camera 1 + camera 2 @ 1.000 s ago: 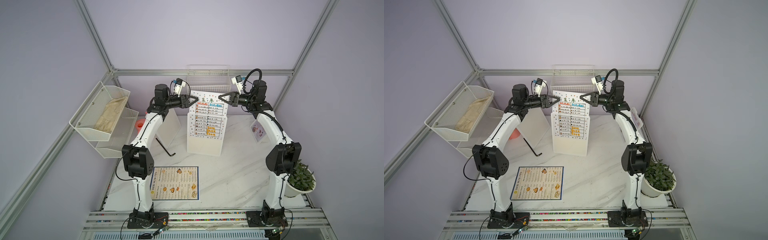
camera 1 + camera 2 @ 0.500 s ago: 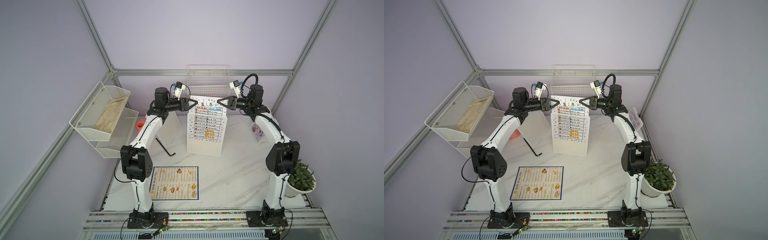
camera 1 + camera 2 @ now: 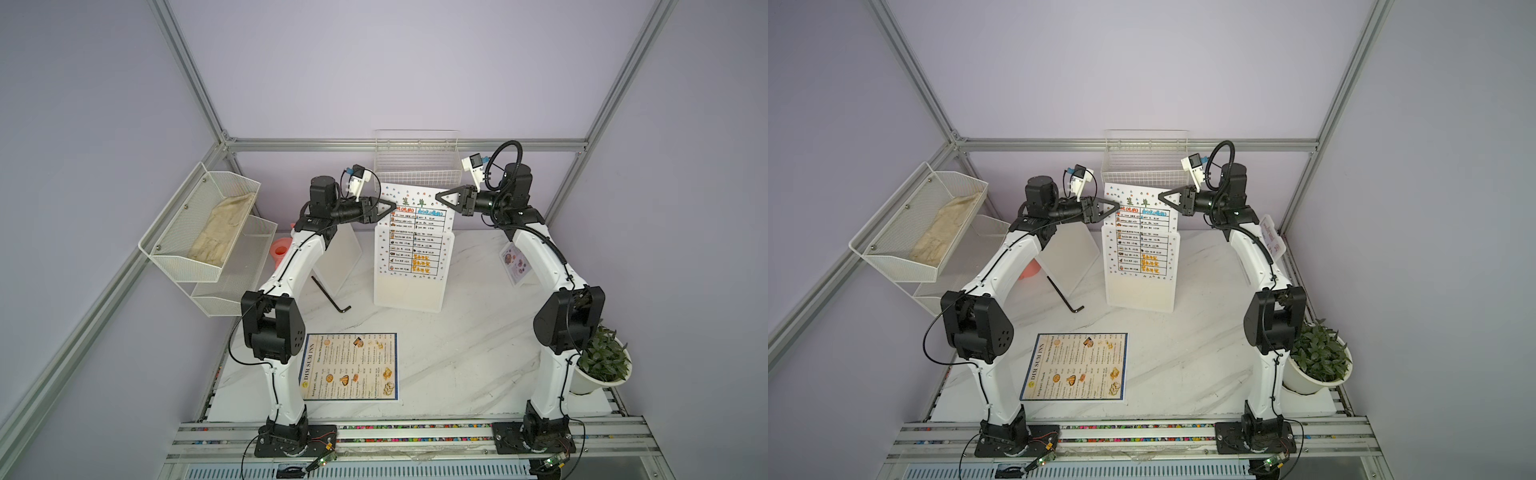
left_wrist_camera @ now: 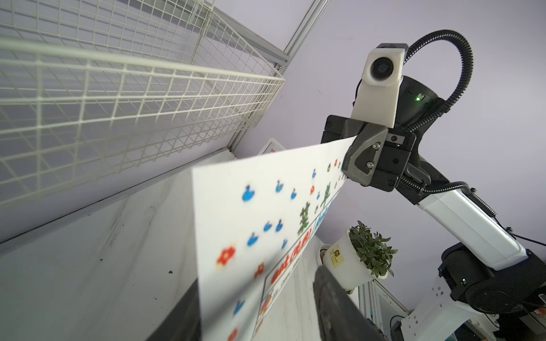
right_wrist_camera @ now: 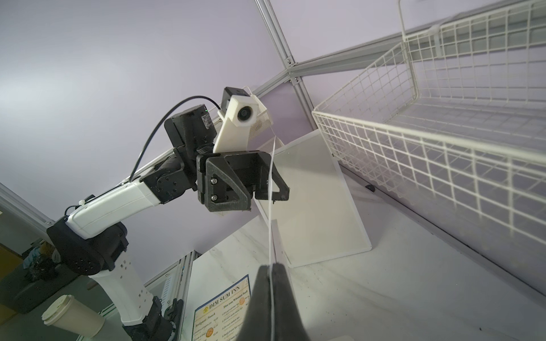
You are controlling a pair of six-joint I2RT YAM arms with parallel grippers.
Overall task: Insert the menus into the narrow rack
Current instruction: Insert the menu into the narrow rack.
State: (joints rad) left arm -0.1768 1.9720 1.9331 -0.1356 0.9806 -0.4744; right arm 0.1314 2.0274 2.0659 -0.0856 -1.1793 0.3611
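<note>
Compared with half a second earlier, my right arm had lifted slightly and the top edge of the white table sheet edged with coloured dots (image 3: 419,216) stood a little higher; my left arm had hardly shifted. Both arms arched up from the front rail and reached inward, wrists facing each other across the sheet's upper corners.

My right tool (image 3: 438,198) was clamped on one corner, its fingers pressed together on the paper. My left tool (image 3: 390,206) had its jaws apart, one on each side of the opposite edge.

The sheet stood upright with its lower half inside a frosted white upright holder (image 3: 407,291) on the white marbled surface (image 3: 457,353). It was near the narrow white wire rack (image 3: 417,162) on the back wall, not in it.

The right wrist view showed the sheet edge-on between my left fingers (image 5: 227,189), and the left wrist view showed a gap beside one finger (image 4: 334,310). The top views could not resolve either. They did show the dark-bordered "DIM SUM INN" menu (image 3: 351,365) lying flat and the small food-photo card (image 3: 515,262) propped beside my right arm.
</note>
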